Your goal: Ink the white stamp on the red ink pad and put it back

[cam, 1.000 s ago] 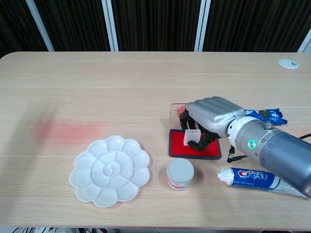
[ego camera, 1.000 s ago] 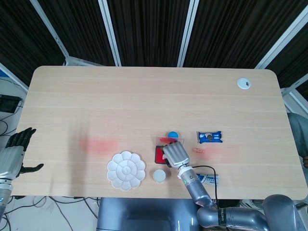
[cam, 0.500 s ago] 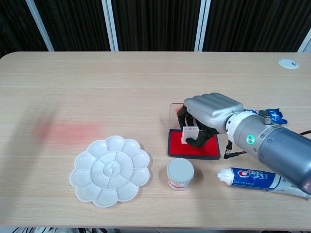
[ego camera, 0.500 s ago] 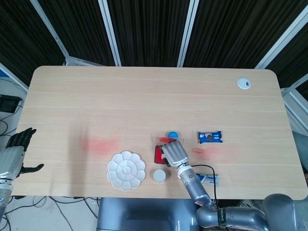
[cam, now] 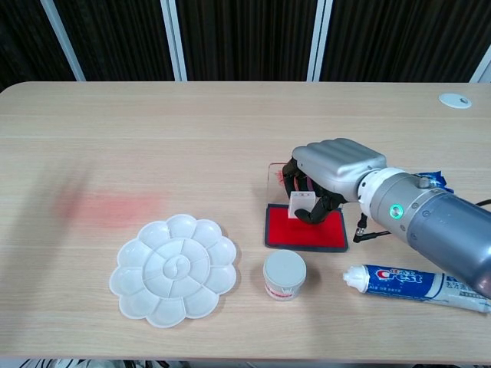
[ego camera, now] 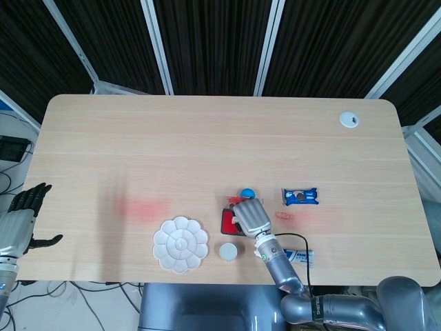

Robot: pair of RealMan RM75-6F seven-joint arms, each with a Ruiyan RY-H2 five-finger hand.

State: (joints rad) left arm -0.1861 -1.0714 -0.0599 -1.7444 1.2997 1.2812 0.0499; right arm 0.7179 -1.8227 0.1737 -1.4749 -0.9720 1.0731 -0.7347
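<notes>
Compared with a second ago, the right hand [cam: 330, 170] has risen and drifted toward the far edge of the red ink pad [cam: 305, 230]; the white stamp [cam: 301, 204], pinched between thumb and curled fingers, now hangs clear of the pad's far part instead of sitting on it. More bare red shows in the chest view than before. That suggests one inking press is done, though the stamp's face cannot be seen to confirm ink.

Just beyond the pad stands a clear holder [cam: 278, 174] with a blue cap [ego camera: 247, 193] past it in the head view, likely where the stamp belongs. Nearer than the pad sit a small white jar [cam: 285, 275] and a toothpaste tube [cam: 410, 283]; a flower-shaped palette [cam: 176, 267] lies further left. The short path from pad to holder looks open. The left hand [ego camera: 25, 215] hangs off the table's left edge, fingers spread, holding nothing
</notes>
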